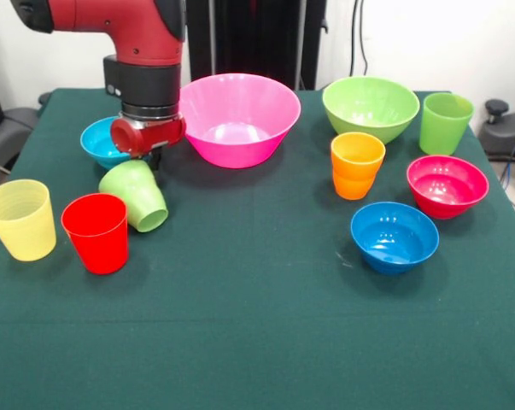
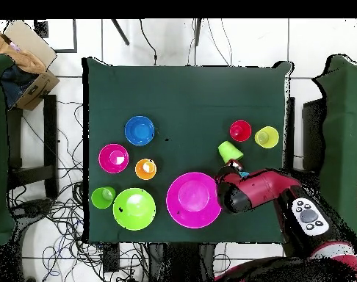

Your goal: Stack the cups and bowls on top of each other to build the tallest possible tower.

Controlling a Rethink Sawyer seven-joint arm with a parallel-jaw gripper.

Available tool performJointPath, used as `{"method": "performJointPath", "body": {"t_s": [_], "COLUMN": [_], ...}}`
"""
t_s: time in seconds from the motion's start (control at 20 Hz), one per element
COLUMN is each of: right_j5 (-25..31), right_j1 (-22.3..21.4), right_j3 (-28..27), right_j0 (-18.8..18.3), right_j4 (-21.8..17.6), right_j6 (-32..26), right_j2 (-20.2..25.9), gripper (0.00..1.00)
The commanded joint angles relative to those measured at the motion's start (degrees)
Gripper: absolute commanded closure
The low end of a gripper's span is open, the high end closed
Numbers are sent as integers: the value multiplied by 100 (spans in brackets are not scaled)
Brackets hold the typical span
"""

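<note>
Gripper (image 1: 154, 157) at tilted green cup (image 1: 136, 195) (mid-table open)

Bright, even light; soft shadows, glossy glare.

table cover (image 1: 257, 342): dark green cloth, matt, faintly creased toward the near edge. large pink bowl (image 1: 237, 118): smooth plastic, glossy, light reflecting off the inside. lime green bowl (image 1: 370, 107), magenta bowl (image 1: 447, 185) and dark blue bowl (image 1: 395, 236): same smooth shiny plastic, highlights on the inner walls. light blue bowl (image 1: 102, 142): glossy plastic. red cup (image 1: 96, 232), orange cup (image 1: 356, 165), tall green cup (image 1: 445, 122) and tilted small green cup (image 1: 135, 195): smooth opaque plastic, satin sheen. yellow cup (image 1: 20, 219): slightly translucent plastic with fine ridges round the wall. robot arm (image 1: 142, 34): red shell, smooth and glossy, with a matt black collar below.
</note>
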Motion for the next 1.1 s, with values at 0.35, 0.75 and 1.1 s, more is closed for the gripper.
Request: {"method": "performJointPath", "body": {"t_s": [0.35,0.75,1.1], "right_j5": [2608,3554,4120], "right_j1": [-1859,-2795,-3417], "right_j3": [1040,1235,1427], "right_j0": [-679,-503,-555], "right_j4": [2441,3043,3399], "right_j6": [-973,-1080,-1135], "right_j2": [1299,1398,1610], "gripper": [100,100,100]}}
